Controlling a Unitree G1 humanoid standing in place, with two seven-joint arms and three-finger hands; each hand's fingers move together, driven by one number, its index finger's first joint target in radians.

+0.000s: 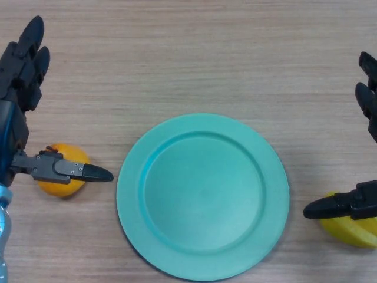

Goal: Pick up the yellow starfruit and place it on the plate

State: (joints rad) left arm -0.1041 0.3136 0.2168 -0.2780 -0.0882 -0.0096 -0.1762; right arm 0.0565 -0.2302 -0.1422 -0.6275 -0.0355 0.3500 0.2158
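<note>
A yellow fruit [352, 231], which I take for the starfruit, lies on the wooden table at the right edge, only partly in view. My right hand [360, 204] is open above it, its thumb stretched over the fruit's top and its fingers [369, 97] straight further back. The empty teal plate [203, 196] sits in the middle, a short way left of the fruit. My left hand [16, 82] is open at the left edge, its thumb [70, 170] stretched over an orange fruit.
The orange fruit [59, 187] lies just left of the plate's rim. The table [194, 53] is light wood.
</note>
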